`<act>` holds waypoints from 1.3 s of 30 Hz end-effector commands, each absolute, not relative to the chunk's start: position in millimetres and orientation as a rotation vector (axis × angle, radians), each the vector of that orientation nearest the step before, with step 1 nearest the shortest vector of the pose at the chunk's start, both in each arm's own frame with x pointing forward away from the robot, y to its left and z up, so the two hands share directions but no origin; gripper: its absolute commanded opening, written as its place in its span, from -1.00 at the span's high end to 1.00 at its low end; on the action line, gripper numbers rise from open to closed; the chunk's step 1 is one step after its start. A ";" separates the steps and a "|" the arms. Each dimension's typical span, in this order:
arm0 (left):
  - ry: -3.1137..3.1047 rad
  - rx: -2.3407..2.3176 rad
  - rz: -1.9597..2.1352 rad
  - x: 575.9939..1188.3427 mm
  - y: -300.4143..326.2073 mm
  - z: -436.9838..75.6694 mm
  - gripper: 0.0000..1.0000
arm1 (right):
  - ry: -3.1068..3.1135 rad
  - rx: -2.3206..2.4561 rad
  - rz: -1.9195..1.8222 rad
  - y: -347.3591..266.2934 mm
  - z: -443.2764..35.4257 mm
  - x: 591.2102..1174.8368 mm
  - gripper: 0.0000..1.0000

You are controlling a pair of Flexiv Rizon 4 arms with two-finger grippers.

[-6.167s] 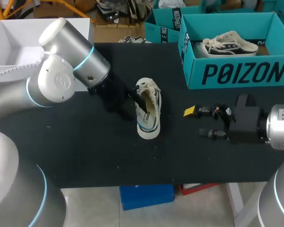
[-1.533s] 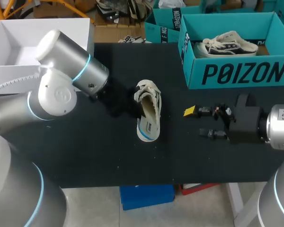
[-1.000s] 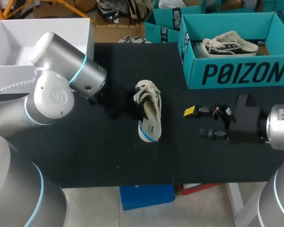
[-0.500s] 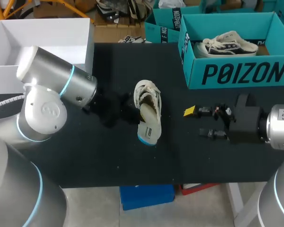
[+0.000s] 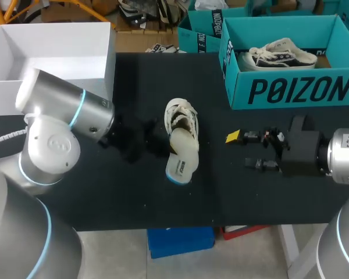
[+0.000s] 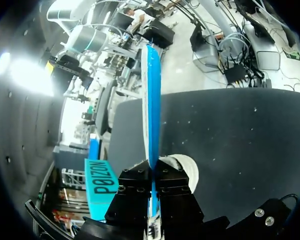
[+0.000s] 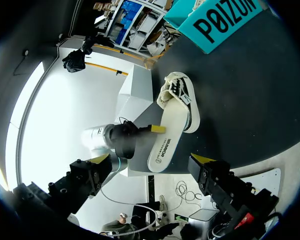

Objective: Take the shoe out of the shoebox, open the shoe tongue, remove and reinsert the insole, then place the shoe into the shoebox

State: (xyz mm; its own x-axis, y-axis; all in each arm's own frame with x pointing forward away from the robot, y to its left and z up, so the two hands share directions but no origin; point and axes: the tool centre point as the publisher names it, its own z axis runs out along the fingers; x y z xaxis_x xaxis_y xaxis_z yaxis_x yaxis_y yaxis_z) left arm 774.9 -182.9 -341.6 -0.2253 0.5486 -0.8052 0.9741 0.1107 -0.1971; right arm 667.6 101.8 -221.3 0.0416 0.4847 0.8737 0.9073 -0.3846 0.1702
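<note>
The shoe [image 5: 182,115] lies in the middle of the black table [image 5: 104,192], toe pointing far and laces loose. It is a pale canvas sneaker with a soft upper on a firmer rubber sole. The insole [image 5: 182,156] sticks out of its opening toward the near side, past the heel. It is a thin slab, cream on top and blue underneath, and I cannot tell whether its front end is tucked inside. The left gripper [image 6: 152,182] pinches the insole by its long edge, seen edge-on between the fingers. The right gripper [image 5: 242,150] waits just right of the shoe with its fingers spread and nothing between them. I'd judge the insole to be feather-light and floppy, apt to droop or buckle, so a hold near mid-length on the edge seems sensible. The shoe looks light enough to drag along, so the stiff heel is where I'd steady it. The teal cardboard shoebox [image 5: 291,90] stands far right, holding a second shoe [image 5: 282,55].
</note>
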 end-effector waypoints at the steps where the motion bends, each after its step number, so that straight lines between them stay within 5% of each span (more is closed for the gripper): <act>1: 1.848 1.504 -0.987 783.5 -187.9 -342.7 1.00 | -1.400 -1.892 -1.300 102.4 -221.7 668.2 -1.00; 39: 1.943 1.639 -0.894 795.0 -184.4 -341.9 1.00 | -1.400 -1.892 -1.300 102.4 -221.7 668.2 -1.00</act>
State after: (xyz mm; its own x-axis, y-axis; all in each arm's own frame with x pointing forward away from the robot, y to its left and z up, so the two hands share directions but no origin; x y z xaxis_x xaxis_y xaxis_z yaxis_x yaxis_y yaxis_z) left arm 794.5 -185.2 -347.8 -0.1995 0.6776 -0.7079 0.9775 0.0875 -0.1918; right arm 667.6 101.8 -221.3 0.0416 0.4847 0.8737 0.9073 -0.3846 0.1702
